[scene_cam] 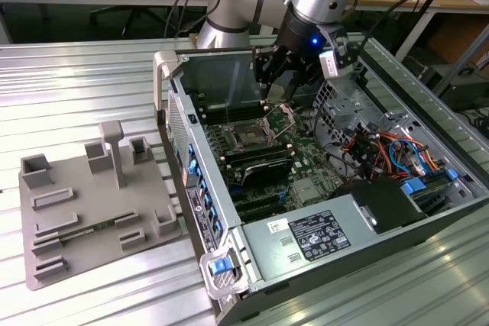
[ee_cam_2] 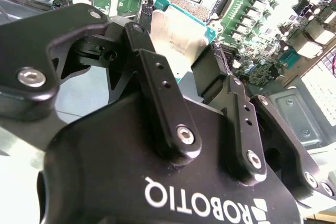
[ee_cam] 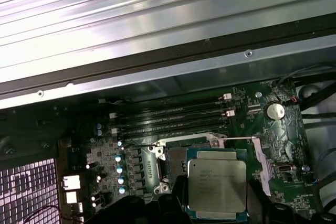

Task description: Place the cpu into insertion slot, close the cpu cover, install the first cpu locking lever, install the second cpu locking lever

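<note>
1. I see the open case [scene_cam: 172, 85]. A bundle of cables [scene_cam: 382, 150] lies at the exterior view's right, and a grey fixture [scene_cam: 92, 204] is on the table, well apart.
2. The cover [scene_cam: 281, 116] stands tilted up beside the slot [scene_cam: 248, 137].
3. I count one cpu [ee_cam: 216, 184], one slot, one cover and two fingers [ee_cam_2: 157, 77].
4. The cpu has a silvery-grey square top with a green edge.
5. The gripper [ee_cam_2: 176, 51] pinches the cpu by two opposite edges. It is in the air near the slot and not seated.
</note>
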